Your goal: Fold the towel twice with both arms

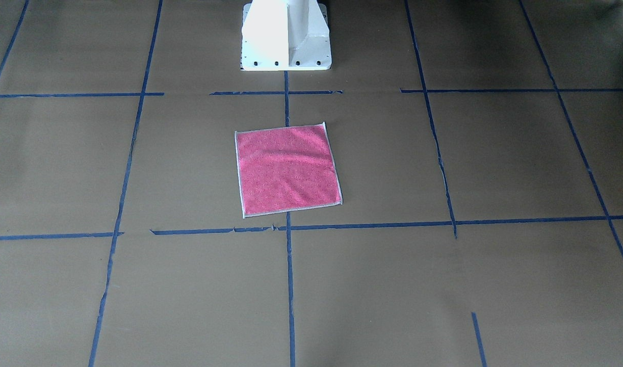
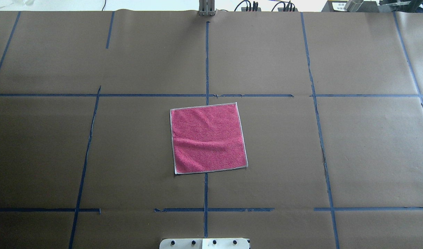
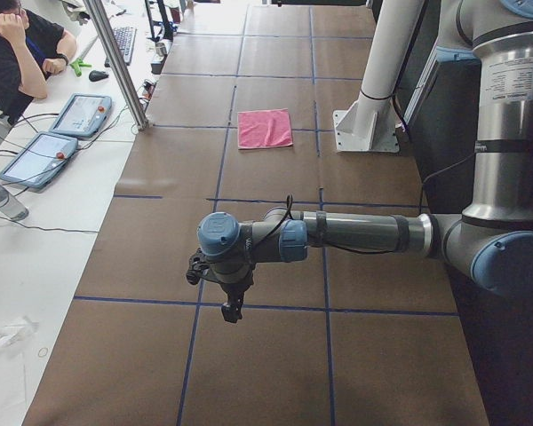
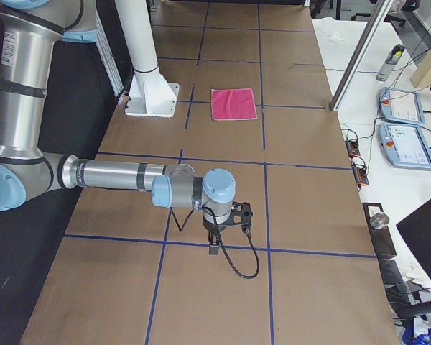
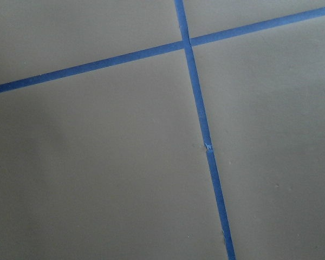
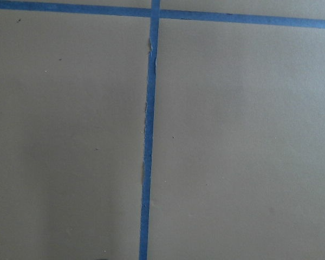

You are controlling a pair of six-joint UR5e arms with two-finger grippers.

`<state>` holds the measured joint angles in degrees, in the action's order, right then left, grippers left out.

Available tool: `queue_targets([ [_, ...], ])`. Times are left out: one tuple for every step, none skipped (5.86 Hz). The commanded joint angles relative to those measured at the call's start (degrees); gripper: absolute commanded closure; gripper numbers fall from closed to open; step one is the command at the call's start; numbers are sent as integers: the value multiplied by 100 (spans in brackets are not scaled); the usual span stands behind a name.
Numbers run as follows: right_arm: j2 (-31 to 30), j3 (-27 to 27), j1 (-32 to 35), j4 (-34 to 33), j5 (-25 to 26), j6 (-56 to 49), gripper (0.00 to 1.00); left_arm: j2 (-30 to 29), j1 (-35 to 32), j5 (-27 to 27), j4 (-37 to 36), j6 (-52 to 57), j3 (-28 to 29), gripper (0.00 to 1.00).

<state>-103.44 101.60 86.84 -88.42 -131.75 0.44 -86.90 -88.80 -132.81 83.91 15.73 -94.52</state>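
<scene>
The towel [image 2: 208,137] lies flat and unfolded, pink face up with pale edging, at the middle of the table. It also shows in the front view [image 1: 287,170], the exterior left view [image 3: 265,129] and the exterior right view [image 4: 234,104]. Both arms are out of the overhead and front views. My left gripper [image 3: 234,311] hangs over the table's end on my left, far from the towel. My right gripper [image 4: 213,247] hangs over the table's end on my right, far from the towel. I cannot tell whether either is open or shut. Both wrist views show only brown paper and blue tape.
The white pedestal base [image 1: 286,35] stands just behind the towel. Blue tape lines [image 2: 206,190] cross the brown paper cover. A metal post [image 3: 115,62] stands at the far table edge. A seated person [image 3: 18,53] and tablets [image 3: 80,115] are beside the table.
</scene>
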Motion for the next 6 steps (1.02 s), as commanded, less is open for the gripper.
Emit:
queue_targets([
  [-9, -9, 0, 0, 0, 26, 0, -3, -6, 9, 2, -9, -92, 0],
  [-9, -9, 0, 0, 9, 0, 0, 6, -6, 44, -6, -26, -102, 0],
  [-9, -9, -9, 52, 0, -18, 0, -11, 11, 140, 2, -26, -154, 0],
  [-1, -9, -9, 601, -70, 17, 0, -81, 38, 193, 11, -35, -546, 0],
  [8, -44, -18, 1711, -131, 70, 0, -134, 38, 159, 177, -61, -941, 0],
  [34, -9, -87, 2349, -149, 70, 0, -143, 47, 150, 840, -70, -1111, 0],
])
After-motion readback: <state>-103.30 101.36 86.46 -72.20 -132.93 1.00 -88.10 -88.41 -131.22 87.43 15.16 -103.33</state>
